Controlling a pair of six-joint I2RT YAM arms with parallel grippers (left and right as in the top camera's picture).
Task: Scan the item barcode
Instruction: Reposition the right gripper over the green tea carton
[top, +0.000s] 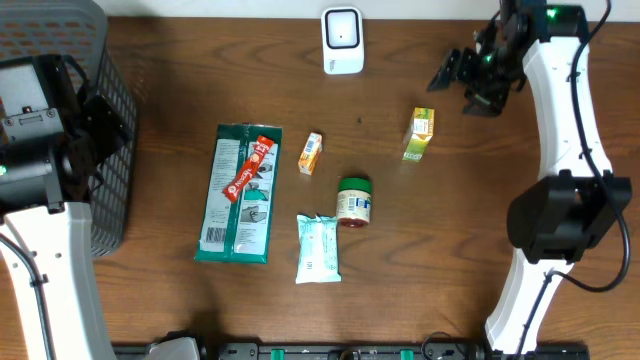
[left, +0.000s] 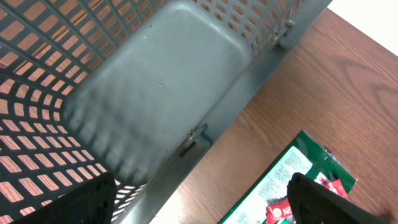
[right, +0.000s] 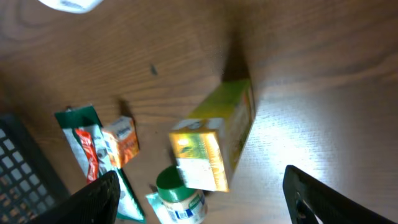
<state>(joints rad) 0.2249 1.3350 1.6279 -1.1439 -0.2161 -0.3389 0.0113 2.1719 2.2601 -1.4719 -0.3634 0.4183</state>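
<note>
Box (top: 419, 134) is what I take as the item to scan; it lies on the desk (top: 480, 230), near the right pincer (top: 462, 86), below it and a little to its left, not touched by it. On the right wrist view the fingers stand wide at either edge with nothing between them, and the box sits ahead in that gap. I judge this to be the reach, with the grasp not yet made. The left pincer (left: 202, 202) hangs spread and empty over the basket (left: 155, 93) rim, well apart from all this, and I'd leave it there. Next I need to bring the right pincer down over the box, line the fingers across its narrow sides and close, keeping clear of the jar (top: 354, 200) further left. Then it must go to the scanner (top: 342, 40), well off to the pincer's left. I can't tell which face carries the barcode, so I expect to turn the box once it is lifted.
</note>
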